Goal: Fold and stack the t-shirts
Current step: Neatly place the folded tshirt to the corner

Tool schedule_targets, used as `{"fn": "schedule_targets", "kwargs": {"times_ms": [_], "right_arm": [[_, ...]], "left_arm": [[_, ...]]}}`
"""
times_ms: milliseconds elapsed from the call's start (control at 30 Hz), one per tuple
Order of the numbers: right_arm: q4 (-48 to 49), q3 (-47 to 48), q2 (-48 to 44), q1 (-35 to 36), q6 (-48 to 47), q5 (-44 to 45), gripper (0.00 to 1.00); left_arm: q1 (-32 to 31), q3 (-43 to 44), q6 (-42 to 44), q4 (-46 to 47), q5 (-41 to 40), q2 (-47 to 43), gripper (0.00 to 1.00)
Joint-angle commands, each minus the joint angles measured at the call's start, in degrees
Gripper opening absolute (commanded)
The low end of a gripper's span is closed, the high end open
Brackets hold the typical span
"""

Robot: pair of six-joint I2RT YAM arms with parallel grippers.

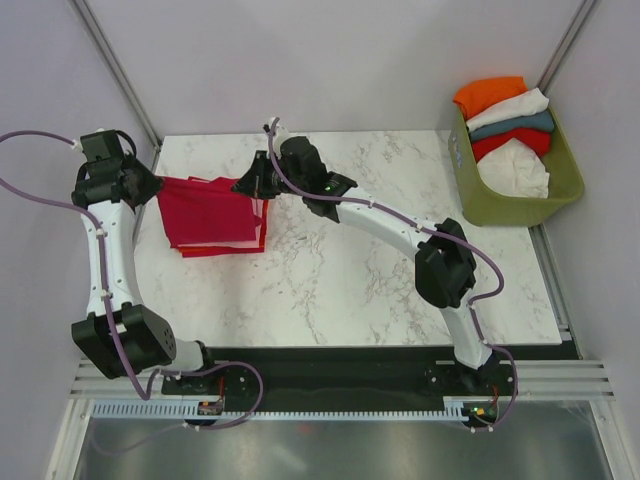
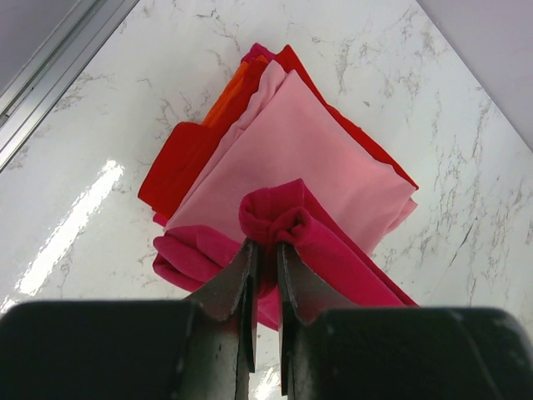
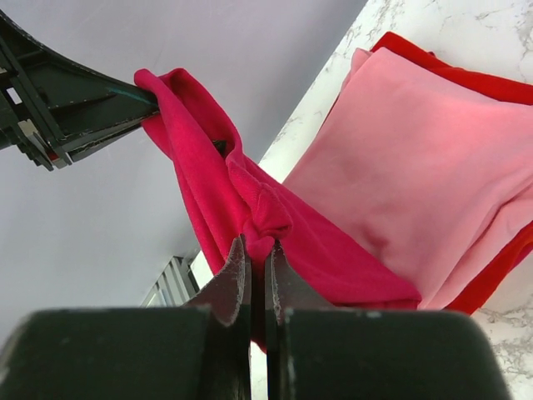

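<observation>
- The fold-and-stack job looks partly done. A stack of folded shirts sits at the far left of the desk [image 1: 350, 270], and one more garment is being handled over it.
- In the left wrist view the stack shows a pink t-shirt [image 2: 308, 158] on top. Under it lie a red t-shirt [image 2: 179, 162] and a sliver of an orange t-shirt [image 2: 229, 100].
- The crimson t-shirt [image 1: 210, 215] hangs between the two arms above and across this stack. It is not yet a neat rectangle, so its fold seems to be in progress.
- The left tool [image 2: 265, 254] has its jaws pinched nearly together on a bunched knot of crimson cloth.
- The right tool [image 3: 256, 250] is likewise clamped on a gathered ridge of the same shirt. From there the fabric runs taut up to the other arm's jaws.
- More work waits at the far right. The olive-green basket [image 1: 570, 185] holds an orange bundle [image 1: 488, 95], a white bundle [image 1: 510, 108], a teal bundle [image 1: 515, 127], a red strip below that and another white heap, all unfolded.
- By this count several shirts remain, so the task is judged less than half complete.
- The cloth is soft, matte knit that wrinkles and puckers where pinched. The folded pieces lie flat with crisp, squared edges and slightly offset corners.
- The desk top is glossy white marble-pattern with grey veins and bright glare streaks.
- The basket is rigid plastic with slotted walls.
</observation>
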Motion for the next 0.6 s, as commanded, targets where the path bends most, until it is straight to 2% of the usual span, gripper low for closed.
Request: {"fn": "schedule_targets", "kwargs": {"times_ms": [0, 567], "right_arm": [[-0.1, 1.6, -2.9, -0.5, -1.8, 2.0, 0.0], [0.1, -8.3, -12.6, 3.2, -5.1, 5.3, 0.0]], "left_arm": [[1.6, 0.5, 0.5, 6.9, -3.9, 0.1, 0.02], [1.6, -6.6, 0.2, 6.9, -5.4, -10.4, 0.02]]}}
